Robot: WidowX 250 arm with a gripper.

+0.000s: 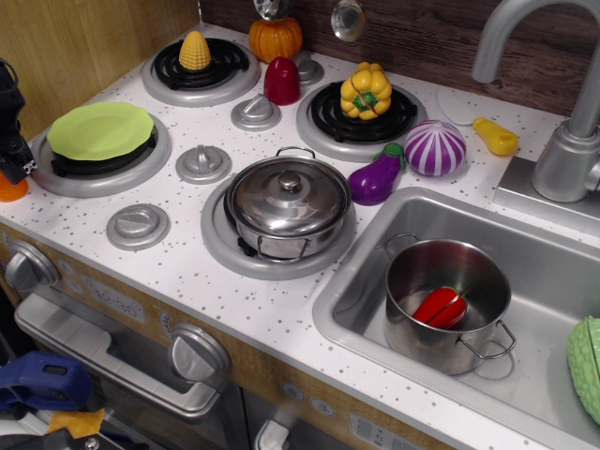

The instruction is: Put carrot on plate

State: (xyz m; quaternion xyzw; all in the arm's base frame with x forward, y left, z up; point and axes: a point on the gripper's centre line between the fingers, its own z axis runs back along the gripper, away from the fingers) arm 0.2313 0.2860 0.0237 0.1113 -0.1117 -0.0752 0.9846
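Steel pot (pixel 448 305) in the sink (pixel 553 281) holds a red pepper (pixel 441 307). The oven panel faintly shows "12:30". At the left edge the black claw (pixel 13 155) sits over the orange carrot (pixel 9 188); whether it grips is unclear. Beyond, the green plate (pixel 99 129) rests on a burner.

The carrot (pixel 10 188) is a small bright-orange plastic piece at the far left edge of the view, resting on the speckled white worktop (pixel 281 309) just beside the front-left burner; only its rounded lower part shows, the rest is hidden behind something dark. The plate (pixel 100 129) is round, flat and lime-green with a slightly wavy raised rim, lying level on that front-left burner, near the carrot but apart from it.
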